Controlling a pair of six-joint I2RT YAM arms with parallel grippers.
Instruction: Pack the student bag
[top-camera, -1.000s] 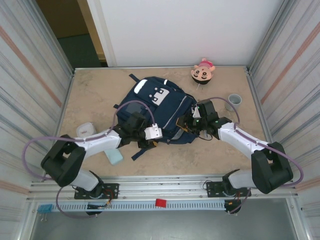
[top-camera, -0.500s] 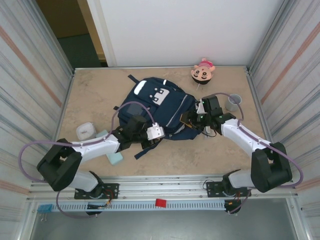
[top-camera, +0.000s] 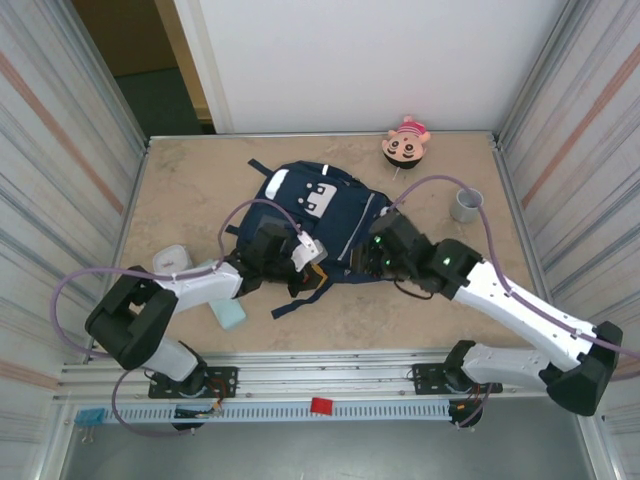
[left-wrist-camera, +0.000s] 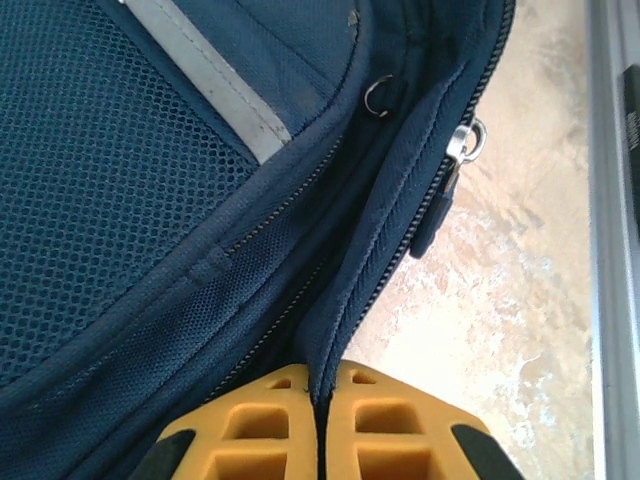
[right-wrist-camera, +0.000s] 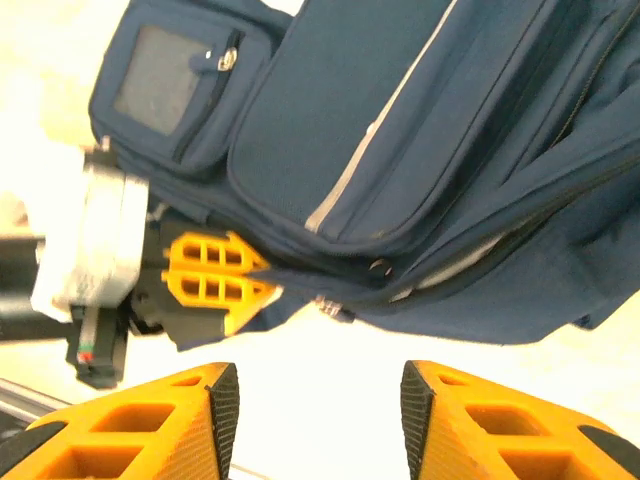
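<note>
Marbled beige table (top-camera: 180, 200), corrugated metal walls (top-camera: 60, 150), left tool (left-wrist-camera: 318, 392) pinching student bag (top-camera: 345, 215), right tool (right-wrist-camera: 320, 388) apart

The student bag (left-wrist-camera: 150, 200) is matt woven cloth, partly open mesh.

Student bag (top-camera: 320, 215): navy blue, white patches near top, pale grey stripe across front, grey square patch on small pocket; fine mesh weave on blue panel in left wrist view, silver zip pulls.
Left gripper (left-wrist-camera: 318, 385): orange-yellow fingers, white wrist housing.
Right gripper (right-wrist-camera: 318, 385): orange-yellow fingers, black inner pads.
Table (top-camera: 180, 200): beige, marbled veining.
Doll head (top-camera: 406, 143): tan face, pink cap.
Cup (top-camera: 465, 205): grey.
Container (top-camera: 171, 260): white.
Block (top-camera: 229, 313): light teal.
Cables (top-camera: 70, 285): lilac.
</note>
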